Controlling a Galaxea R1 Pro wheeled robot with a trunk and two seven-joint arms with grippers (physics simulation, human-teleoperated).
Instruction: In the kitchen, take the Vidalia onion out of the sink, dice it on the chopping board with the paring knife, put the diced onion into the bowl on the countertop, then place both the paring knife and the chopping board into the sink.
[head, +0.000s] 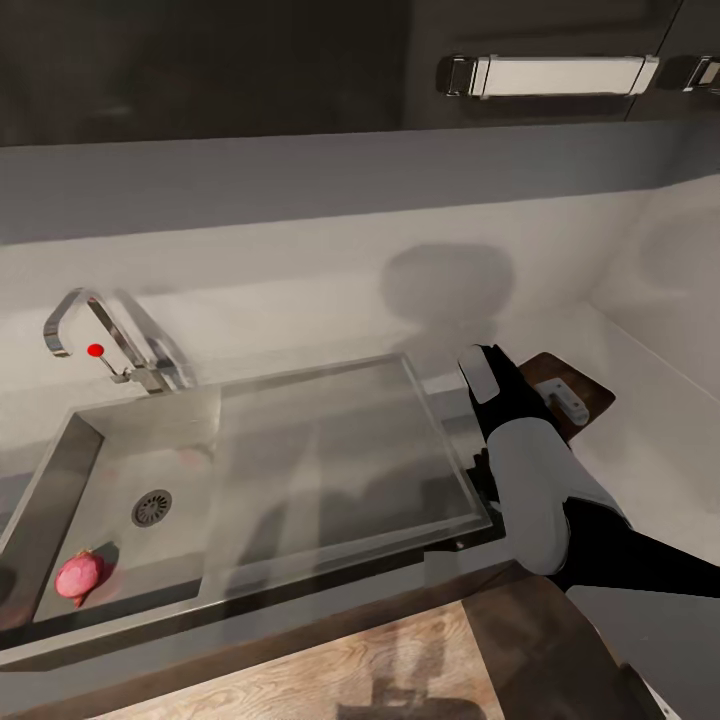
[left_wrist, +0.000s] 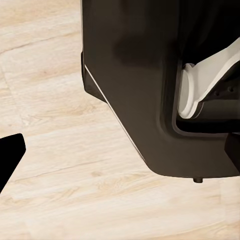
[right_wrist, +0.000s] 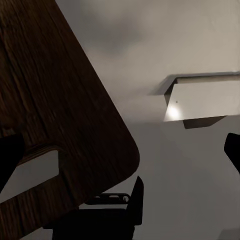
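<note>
With the onion (head: 82, 577) lying in the sink (head: 300, 470), the chopping board (right_wrist: 55, 115) is being held above the surface (head: 640, 450) by the right claw (head: 560, 398), apparently closed on it, so slipping is being risked.

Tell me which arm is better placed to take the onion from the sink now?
Left, probably. The onion lies in the sink's near-left corner, on the robot's left. The right gripper is far over by the chopping board. However, the left arm hangs low over the floor.
</note>
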